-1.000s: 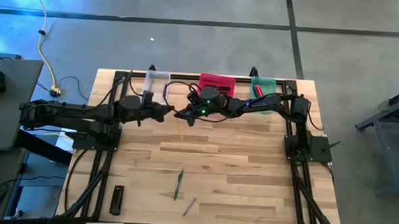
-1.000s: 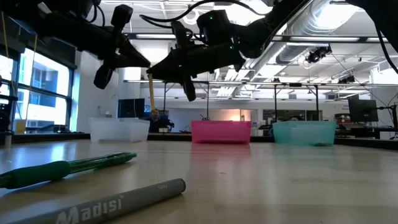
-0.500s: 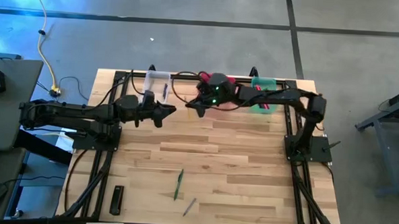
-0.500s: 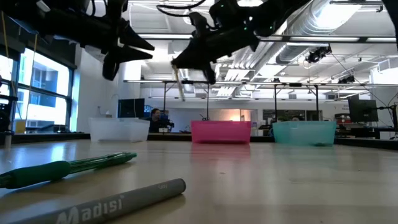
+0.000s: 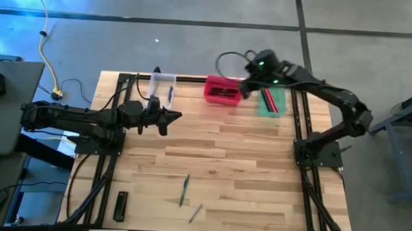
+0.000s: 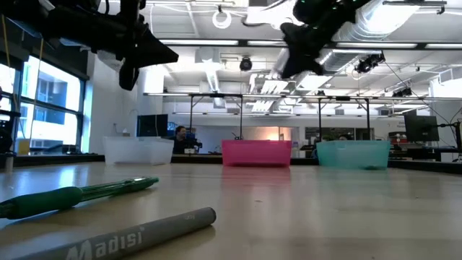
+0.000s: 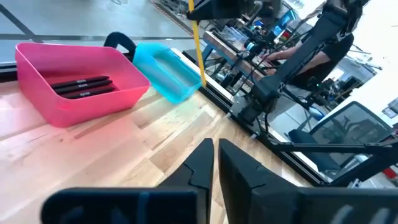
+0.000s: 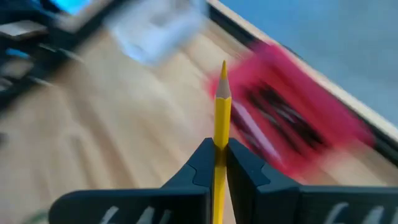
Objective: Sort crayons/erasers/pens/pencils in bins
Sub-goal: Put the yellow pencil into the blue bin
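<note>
Since a second ago: right gripper gone from mid-table, beside the left one, up to the far edge, now above the gap between pink bin and green bin. Clamped on a yellow pencil, point outward past the fingertips. Left gripper roughly where it was, over the far-left part of the table, fingers nearly together, holding nothing.

Edges and room: three bins in a row along the far edge, clear bin leftmost. Wide bare wood across the middle of the table. Near edge: green pen, grey pen just beside it, flat black bar well to the left. Dark frame rails along both sides.

View differences: high view shows bin contents, red sticks in the green bin, dark ones in the pink. Left wrist view confirms two black pens lying in the pink bin, and the yellow pencil hanging upright beyond it. Low view shows both grippers well clear above the tabletop; pencil not discernible there. Right wrist view blurred apart from the pencil.
</note>
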Tool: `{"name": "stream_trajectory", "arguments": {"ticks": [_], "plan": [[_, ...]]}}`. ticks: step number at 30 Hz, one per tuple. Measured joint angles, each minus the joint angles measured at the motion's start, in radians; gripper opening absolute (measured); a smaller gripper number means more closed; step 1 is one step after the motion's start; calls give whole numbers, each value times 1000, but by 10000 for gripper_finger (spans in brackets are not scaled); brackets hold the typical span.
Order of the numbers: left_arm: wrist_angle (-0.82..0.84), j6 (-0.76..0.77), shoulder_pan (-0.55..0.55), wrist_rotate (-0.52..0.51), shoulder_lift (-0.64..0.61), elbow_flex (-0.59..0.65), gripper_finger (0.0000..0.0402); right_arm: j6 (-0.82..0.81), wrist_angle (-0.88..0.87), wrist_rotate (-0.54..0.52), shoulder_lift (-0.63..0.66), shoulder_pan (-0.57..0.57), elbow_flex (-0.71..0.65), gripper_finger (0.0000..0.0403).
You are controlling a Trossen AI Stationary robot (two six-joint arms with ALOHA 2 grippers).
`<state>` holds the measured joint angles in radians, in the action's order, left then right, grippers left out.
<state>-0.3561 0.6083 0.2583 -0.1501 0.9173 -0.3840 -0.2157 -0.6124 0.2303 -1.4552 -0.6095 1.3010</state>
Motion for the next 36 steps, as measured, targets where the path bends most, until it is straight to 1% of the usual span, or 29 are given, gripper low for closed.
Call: {"name": "stream_trajectory", "arguments": {"ticks": [3, 5, 7, 8, 11, 15, 21, 36], "plan": [[0, 0, 0, 0, 0, 0, 3, 61, -183, -66, 47, -93, 0, 9], [0, 0, 0, 3, 1, 0, 2, 105, -287, -147, 57, -160, 0, 9], [0, 1, 0, 3, 1, 0, 3, 141, -341, -221, 55, -231, -2, 9], [0, 2, 0, 3, 1, 0, 2, 152, -342, -240, 52, -267, -11, 9], [0, 5, 0, 3, 1, 0, 1, 196, -325, -246, 32, -368, -61, 9], [0, 5, 0, 3, 1, 0, 0, 265, -216, -236, 5, -445, -162, 9], [0, 5, 0, 3, 1, 0, 0, 277, -94, -203, -55, -460, -258, 9], [0, -2, 0, 4, 1, 0, 0, 267, -61, -192, -183, -457, -269, 9]]}}
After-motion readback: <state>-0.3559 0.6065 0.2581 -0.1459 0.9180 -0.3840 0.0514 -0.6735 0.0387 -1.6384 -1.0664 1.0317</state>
